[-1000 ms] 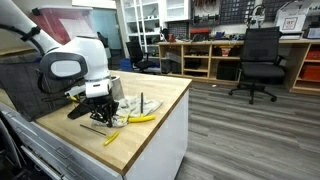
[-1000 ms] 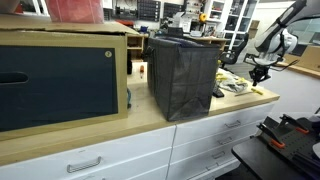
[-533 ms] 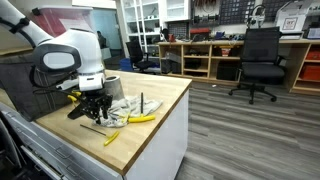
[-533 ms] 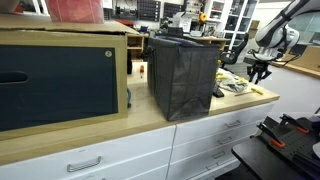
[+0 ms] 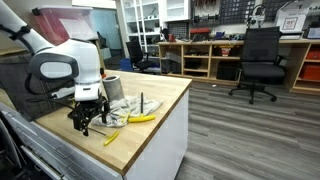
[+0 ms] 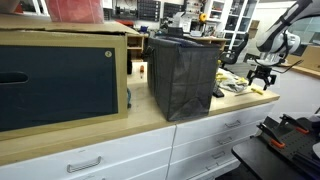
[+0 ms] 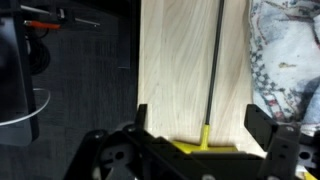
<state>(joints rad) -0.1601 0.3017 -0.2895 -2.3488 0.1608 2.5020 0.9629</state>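
The gripper [image 5: 85,124] has been sliding off the patterned cloth [image 7: 285,60] toward the edge, and it's now hanging spread wide over a thin yellow-handled metal rod [image 7: 215,60] lying on the smooth wooden surface [image 7: 175,60].

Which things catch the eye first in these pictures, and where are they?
First the white robot arm, bent over the wooden counter with its gripper open, close above the top. In the wrist view a thin dark rod with a yellow end lies on the wood between the fingers, beside a patterned cloth. In an exterior view a tall black box stands on the counter.
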